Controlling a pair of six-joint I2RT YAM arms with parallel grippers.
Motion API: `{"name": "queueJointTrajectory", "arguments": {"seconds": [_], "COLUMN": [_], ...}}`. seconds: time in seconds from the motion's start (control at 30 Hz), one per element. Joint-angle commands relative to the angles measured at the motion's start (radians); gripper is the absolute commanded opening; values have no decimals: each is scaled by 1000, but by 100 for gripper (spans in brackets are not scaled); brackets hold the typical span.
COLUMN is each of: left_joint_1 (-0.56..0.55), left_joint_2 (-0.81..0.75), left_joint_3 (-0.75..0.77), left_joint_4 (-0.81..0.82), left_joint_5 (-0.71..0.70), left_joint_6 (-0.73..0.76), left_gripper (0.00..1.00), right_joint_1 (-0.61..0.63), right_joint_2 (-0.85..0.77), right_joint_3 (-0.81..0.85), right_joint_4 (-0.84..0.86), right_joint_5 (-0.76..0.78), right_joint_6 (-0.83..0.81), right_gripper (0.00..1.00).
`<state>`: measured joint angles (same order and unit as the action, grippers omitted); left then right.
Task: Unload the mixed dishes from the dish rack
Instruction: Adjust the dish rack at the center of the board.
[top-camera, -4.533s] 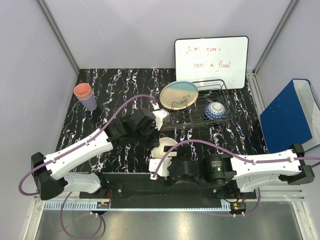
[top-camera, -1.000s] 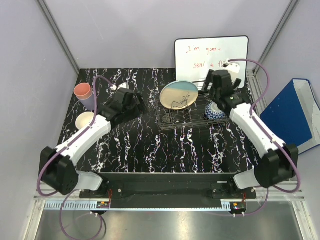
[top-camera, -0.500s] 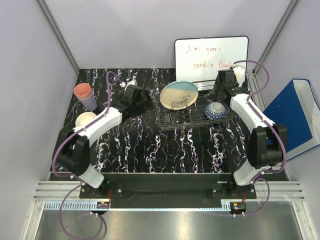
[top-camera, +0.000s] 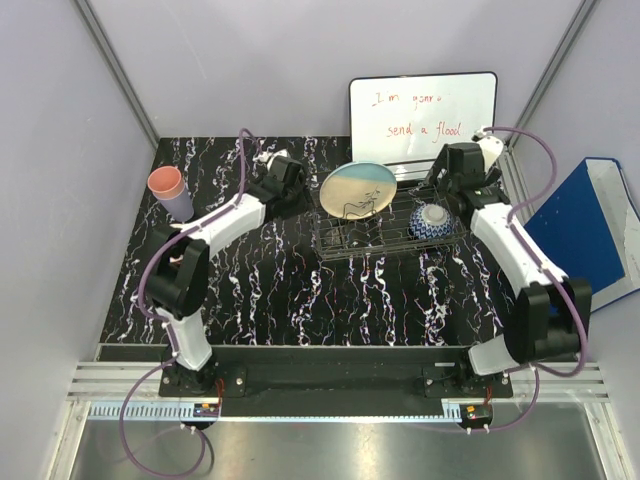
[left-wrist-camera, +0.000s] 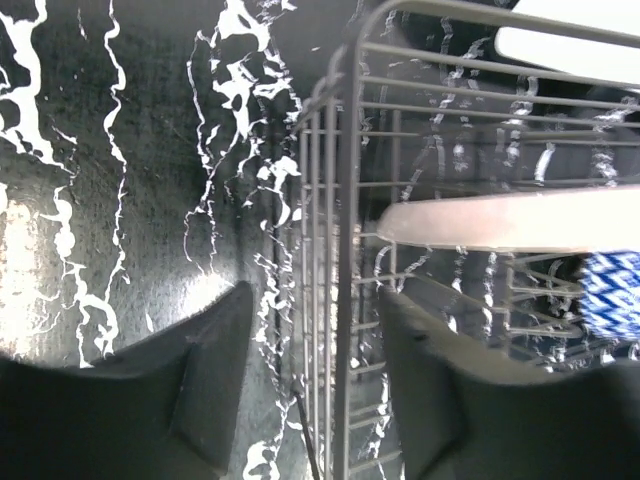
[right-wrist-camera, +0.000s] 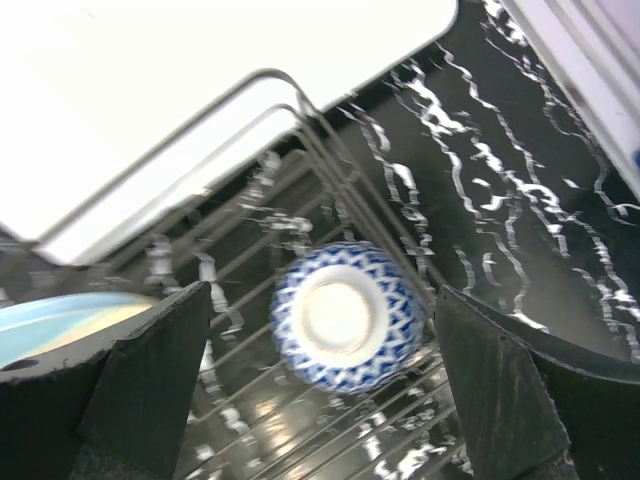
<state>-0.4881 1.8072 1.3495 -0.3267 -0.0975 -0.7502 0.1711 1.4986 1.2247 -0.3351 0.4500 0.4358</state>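
Contents of dish rack (top-camera: 388, 232), at far centre of desk (top-camera: 300, 290) just near of whiteboard (top-camera: 422, 110): large plate (top-camera: 358, 190) upright on edge toward left end, small blue-and-white bowl (top-camera: 433, 221) upside down toward right end. Astride left end wires of dish rack: left gripper (left-wrist-camera: 315, 390), half-spread, gripping nothing. Above small blue-and-white bowl: right gripper (right-wrist-camera: 322, 300), spread wide, holding nothing. Far left on desk, well apart from dish rack: salmon-pink cup (top-camera: 166, 183) stacked with lavender cup (top-camera: 181, 208).
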Motion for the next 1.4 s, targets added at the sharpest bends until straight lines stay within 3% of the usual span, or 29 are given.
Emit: {"name": "queueJointTrajectory", "arguments": {"seconds": [0.0, 0.23, 0.33, 0.37, 0.4, 0.87, 0.9, 1.07, 1.2, 1.37], "left_joint_1": [3, 3, 3, 8, 11, 101, 105, 132, 132, 137], "left_joint_2": [59, 127, 144, 147, 153, 271, 282, 297, 253, 158], "left_joint_3": [71, 125, 146, 151, 167, 397, 413, 444, 425, 399], "left_joint_4": [-14, -41, -55, -58, -63, -146, -149, -166, -166, -179], "left_joint_5": [-13, 1, -11, -13, -16, 82, 114, 174, 153, 128], "left_joint_6": [35, 52, 68, 75, 77, 120, 123, 118, 130, 143], "left_gripper": [46, 37, 20, 5, 0, 0, 3, 48, 65, 73], "right_joint_1": [8, 33, 47, 50, 51, 54, 54, 62, 64, 73], "right_joint_2": [-167, -251, -267, -268, -273, -284, -285, -305, -310, -307], "right_joint_3": [-57, -91, -93, -96, -99, -149, -151, -169, -179, -174], "right_joint_4": [88, 82, 76, 76, 76, 96, 97, 105, 113, 111], "right_joint_5": [-85, -91, -85, -82, -80, -91, -91, -68, -70, -82], "right_joint_6": [101, 96, 84, 83, 80, 77, 73, 49, 49, 50], "right_gripper": [99, 98, 98, 98, 98, 98, 98, 99, 99, 99]}}
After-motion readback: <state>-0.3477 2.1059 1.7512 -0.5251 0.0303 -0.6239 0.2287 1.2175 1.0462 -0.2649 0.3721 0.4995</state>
